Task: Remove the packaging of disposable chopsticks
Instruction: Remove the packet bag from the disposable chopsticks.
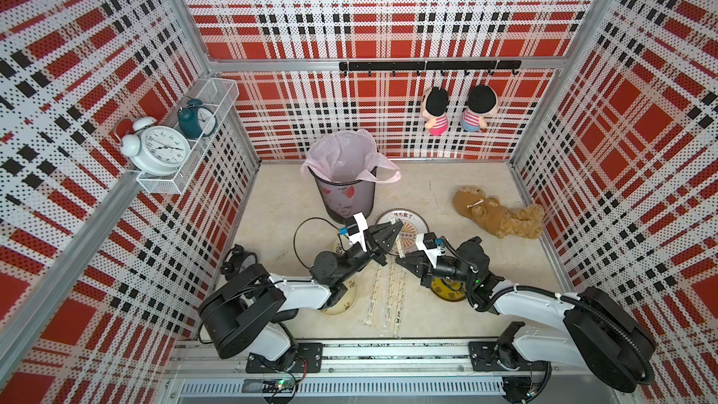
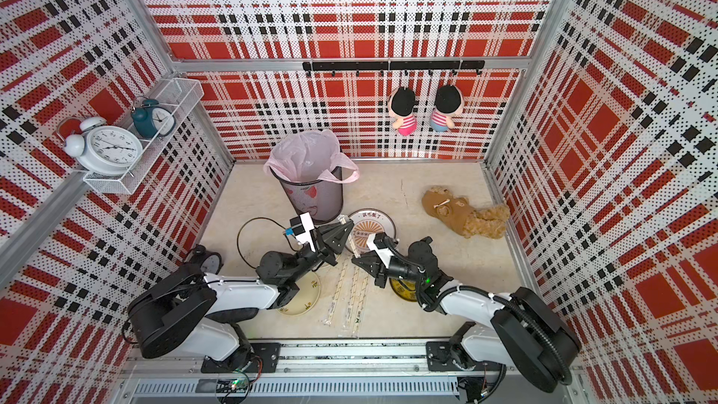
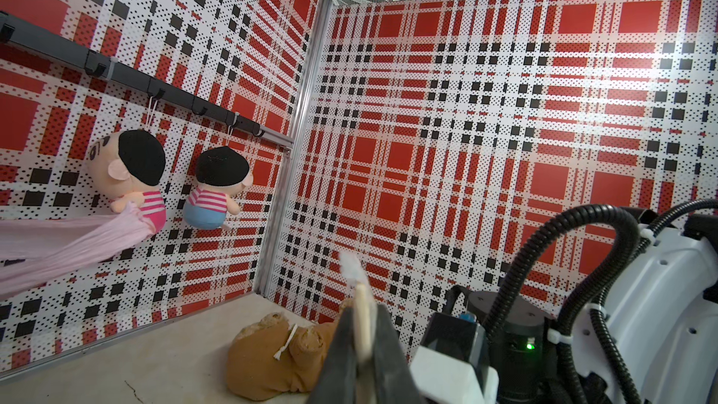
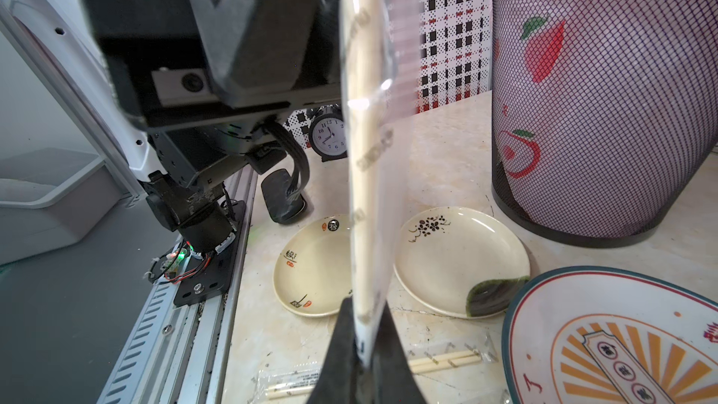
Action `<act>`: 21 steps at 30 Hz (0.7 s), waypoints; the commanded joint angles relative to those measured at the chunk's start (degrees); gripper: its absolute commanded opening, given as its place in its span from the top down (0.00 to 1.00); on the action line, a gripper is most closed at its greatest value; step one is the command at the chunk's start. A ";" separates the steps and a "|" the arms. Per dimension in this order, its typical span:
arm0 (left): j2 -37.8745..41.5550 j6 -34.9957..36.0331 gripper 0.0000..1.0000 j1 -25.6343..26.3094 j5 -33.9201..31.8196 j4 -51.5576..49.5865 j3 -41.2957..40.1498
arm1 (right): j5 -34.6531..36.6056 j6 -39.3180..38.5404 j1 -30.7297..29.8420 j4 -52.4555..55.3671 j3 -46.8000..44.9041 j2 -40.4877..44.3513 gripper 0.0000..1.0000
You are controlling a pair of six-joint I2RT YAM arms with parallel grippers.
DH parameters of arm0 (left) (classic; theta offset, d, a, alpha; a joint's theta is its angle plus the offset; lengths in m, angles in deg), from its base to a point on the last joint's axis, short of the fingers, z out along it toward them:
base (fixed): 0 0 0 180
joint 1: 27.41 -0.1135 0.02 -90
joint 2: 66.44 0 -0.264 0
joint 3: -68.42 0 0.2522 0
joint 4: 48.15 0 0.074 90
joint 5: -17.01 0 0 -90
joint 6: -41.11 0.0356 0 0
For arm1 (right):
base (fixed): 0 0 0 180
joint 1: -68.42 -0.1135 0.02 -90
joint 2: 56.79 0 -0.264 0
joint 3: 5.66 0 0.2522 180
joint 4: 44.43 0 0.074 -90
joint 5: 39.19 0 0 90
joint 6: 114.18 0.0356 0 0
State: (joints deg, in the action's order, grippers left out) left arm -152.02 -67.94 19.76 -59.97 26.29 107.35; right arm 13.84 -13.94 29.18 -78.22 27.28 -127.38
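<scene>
One sleeve [image 4: 373, 172] with chopsticks [image 3: 363, 320] inside is held clear of the tabletop [image 1: 447, 188], spanned between both arms: left jaws clamped tight on its far end near the bin [image 1: 349, 196], right jaws clamped tight on its near end. Three more sleeved pairs [image 1: 390, 297] lie flat side by side on the tabletop, just in front of the held one.

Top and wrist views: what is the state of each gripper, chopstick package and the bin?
left gripper, shut on one end of the held sleeve
right gripper, shut on its other end
held sleeve, in the air, chopsticks inside
other three pairs, wrapped, lying flat
bin, upright, pink liner fitted
</scene>
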 commanded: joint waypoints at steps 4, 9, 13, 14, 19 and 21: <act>-3.33 2.53 0.93 -0.07 3.54 -13.85 -3.90 | -1.08 0.54 -0.39 -16.08 6.23 3.51 1.00; -4.51 2.17 0.89 0.57 4.91 -13.67 -3.72 | -0.87 0.29 -0.38 -16.52 6.37 3.12 1.00; -3.54 1.70 0.88 -0.43 4.05 -12.50 -5.62 | -0.99 0.12 -0.35 -16.38 6.82 3.59 1.00; -3.65 1.31 0.90 -0.91 4.73 -12.07 -5.83 | -1.06 0.22 -0.32 -16.43 6.98 3.77 1.00; -5.47 0.20 0.92 -0.78 6.62 -11.48 -4.84 | -2.10 0.47 -0.39 -15.68 8.32 4.14 1.00; -6.78 0.15 0.94 -0.51 7.39 -11.64 -4.06 | -2.27 0.57 -0.39 -15.65 8.68 4.20 1.00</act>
State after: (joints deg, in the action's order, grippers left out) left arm -153.90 -69.91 19.02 -57.04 28.09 105.77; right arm 13.62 -13.81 29.18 -77.17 29.38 -127.33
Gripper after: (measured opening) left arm 0.091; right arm 0.072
